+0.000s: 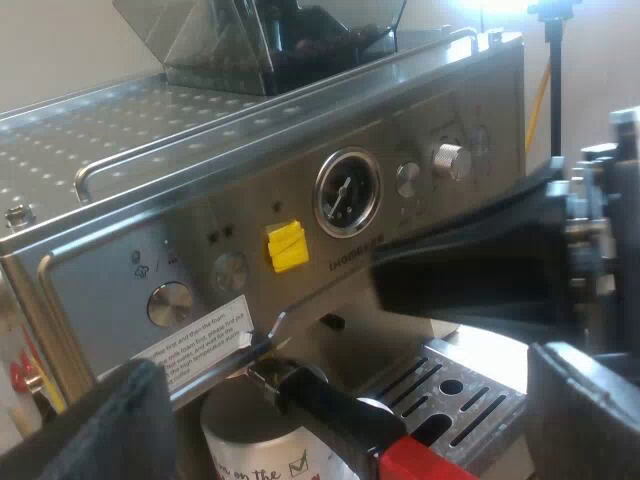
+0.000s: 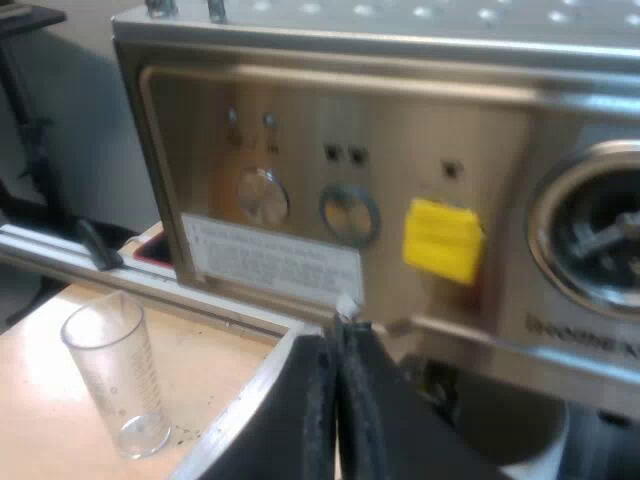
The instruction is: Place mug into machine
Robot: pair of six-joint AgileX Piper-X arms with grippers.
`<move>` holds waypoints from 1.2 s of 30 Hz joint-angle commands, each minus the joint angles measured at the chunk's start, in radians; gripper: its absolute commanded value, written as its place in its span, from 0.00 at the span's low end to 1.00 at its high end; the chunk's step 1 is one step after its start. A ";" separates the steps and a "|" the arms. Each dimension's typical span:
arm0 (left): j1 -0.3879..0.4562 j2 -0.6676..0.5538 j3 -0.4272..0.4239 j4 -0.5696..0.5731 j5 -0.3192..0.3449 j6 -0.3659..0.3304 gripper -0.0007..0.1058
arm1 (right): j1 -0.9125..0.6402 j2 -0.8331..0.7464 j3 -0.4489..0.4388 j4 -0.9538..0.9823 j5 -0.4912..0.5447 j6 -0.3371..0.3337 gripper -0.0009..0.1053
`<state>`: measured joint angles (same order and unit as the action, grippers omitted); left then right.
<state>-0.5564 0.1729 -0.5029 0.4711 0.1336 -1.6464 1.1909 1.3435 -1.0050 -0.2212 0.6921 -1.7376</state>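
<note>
The espresso machine stands close ahead, with the bean hopper on its top and a round pressure gauge on the steel front. On that front a yellow tag sits at about 9 o'clock from the gauge. A round knob and a white label lie farther the same way. Two small knobs are at about 3 o'clock.

The holder is locked in beneath the panel. Its dark handle points outward to the red end and crosses just above the mug, so it stands in the way from above. The slotted drip tray lies at about 5 o'clock from the gauge. A large dark shape, too blurred to name, crosses before the panel at the gauge's 4 o'clock. A measuring glass stands upright on the table beside the machine's end, well apart from the mug.

The mug is white with dark print and stands under the holder, at about 7 o'clock from the gauge. Its foot is out of sight.

The right fingers are closed on nothing, with only a thin line between them. The left fingers are spread wide and grasp nothing. The mug and the handle lie farther off between them, touching neither.
</note>
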 commanded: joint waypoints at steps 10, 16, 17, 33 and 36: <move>-0.003 -0.005 -0.009 0.024 0.006 -0.001 0.69 | -0.062 0.093 -0.099 -0.019 0.006 -0.040 0.01; -0.003 -0.005 -0.009 0.033 0.006 -0.001 0.69 | -0.089 0.125 -0.098 -0.030 0.012 -0.040 0.01; -0.003 -0.005 -0.009 0.033 0.006 -0.001 0.69 | -0.094 0.129 -0.101 -0.036 0.011 -0.040 0.01; -0.003 -0.005 -0.009 0.033 0.006 -0.001 0.69 | -0.190 0.143 -0.100 -0.096 0.025 -0.040 0.01; -0.003 -0.005 -0.009 0.033 0.006 -0.001 0.69 | -0.191 0.143 -0.100 -0.092 0.037 -0.040 0.01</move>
<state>-0.5564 0.1729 -0.5029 0.5137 0.1336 -1.6464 1.0554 1.4804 -1.0890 -0.2695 0.6686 -1.7657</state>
